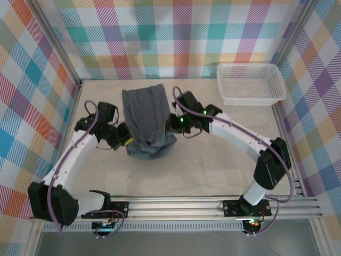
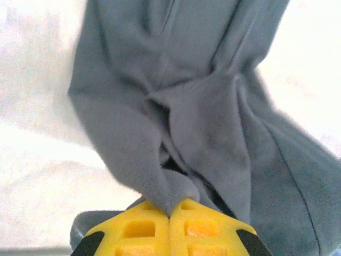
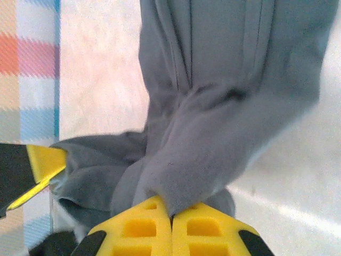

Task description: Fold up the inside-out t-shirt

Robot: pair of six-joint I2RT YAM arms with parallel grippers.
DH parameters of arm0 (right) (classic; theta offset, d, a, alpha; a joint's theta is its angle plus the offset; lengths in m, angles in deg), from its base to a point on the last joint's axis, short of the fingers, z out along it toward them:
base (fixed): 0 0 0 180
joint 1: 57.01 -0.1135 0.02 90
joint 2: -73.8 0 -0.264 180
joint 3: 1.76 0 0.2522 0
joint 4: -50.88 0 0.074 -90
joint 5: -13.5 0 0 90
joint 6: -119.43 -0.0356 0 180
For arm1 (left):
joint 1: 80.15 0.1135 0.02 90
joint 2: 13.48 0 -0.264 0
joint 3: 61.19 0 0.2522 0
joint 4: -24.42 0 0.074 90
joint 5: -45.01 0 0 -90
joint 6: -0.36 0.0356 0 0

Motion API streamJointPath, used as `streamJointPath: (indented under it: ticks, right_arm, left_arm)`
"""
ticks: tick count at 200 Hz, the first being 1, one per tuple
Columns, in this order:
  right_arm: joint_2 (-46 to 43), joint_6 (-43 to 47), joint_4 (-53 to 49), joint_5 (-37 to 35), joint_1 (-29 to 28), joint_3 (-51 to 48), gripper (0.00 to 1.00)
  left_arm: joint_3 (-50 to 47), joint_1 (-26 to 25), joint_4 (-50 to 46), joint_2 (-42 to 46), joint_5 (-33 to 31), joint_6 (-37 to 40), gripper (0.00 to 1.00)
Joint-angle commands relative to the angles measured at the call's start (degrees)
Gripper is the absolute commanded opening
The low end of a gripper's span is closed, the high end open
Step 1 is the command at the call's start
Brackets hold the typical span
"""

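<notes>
1. Left gripper (image 2: 170, 213): yellow fingers pressed together, pinching a fold of the inside-out t-shirt (image 2: 202, 106) that rises straight out of the tips
2. Right gripper (image 3: 171, 213): fingers likewise pressed together on a thick pinch of the same grey cloth
3. Location of garment: in the top view the t-shirt (image 1: 145, 117) sits mid-table (image 1: 213, 170), between the two grippers, as a narrow folded strip running far to near, with a rounded heap at its near end; left gripper (image 1: 126, 141) touches its left side, right gripper (image 1: 168, 126) its right side
4. White mesh basket (image 1: 248, 66): far right corner, well apart from the garment
5. Step in hand (judged): grasp stage, both pinches made and the cloth gathered, its far part lying flat, already folded lengthwise into a long panel; the task looks to be well into the folding
6. Next move calls for (judged): raising and drawing the two pinches apart, left and right together, so the bunch opens into a flat sheet; uneven pull could slip the cloth from one pinch
7. Hard to make out: neck, sleeves and hem cannot be told apart among the creases; no tag is to be seen; how many layers each pinch holds is hidden; whether the heap rests on the table or hangs just above it cannot be told; the fingertips are buried in cloth in the top view
</notes>
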Motion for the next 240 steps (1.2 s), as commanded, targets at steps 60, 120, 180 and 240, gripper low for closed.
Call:
streamJointPath:
  ticks: [60, 120, 180, 240]
  right_arm:
    - [30.05, 8.61, 0.01, -0.8, 10.42, 32.67, 0.01]
    - [33.86, 15.97, -11.05, -1.69, 13.92, 41.18, 0.6]
    - [18.42, 12.28, 6.82, 5.82, 14.49, 1.31, 0.6]
    - [30.25, 7.53, 8.2, 11.18, 11.46, 10.63, 0.37]
  left_arm:
    - [29.92, 10.56, 17.26, -38.53, -6.5, 4.37, 0.08]
    - [39.06, 14.33, 15.54, -44.51, -0.97, 8.25, 0.62]
    - [0.42, 11.84, 20.87, -18.28, -3.54, 9.62, 0.6]
    - [-3.62, 8.18, 28.32, -27.5, 4.22, 8.44, 0.49]
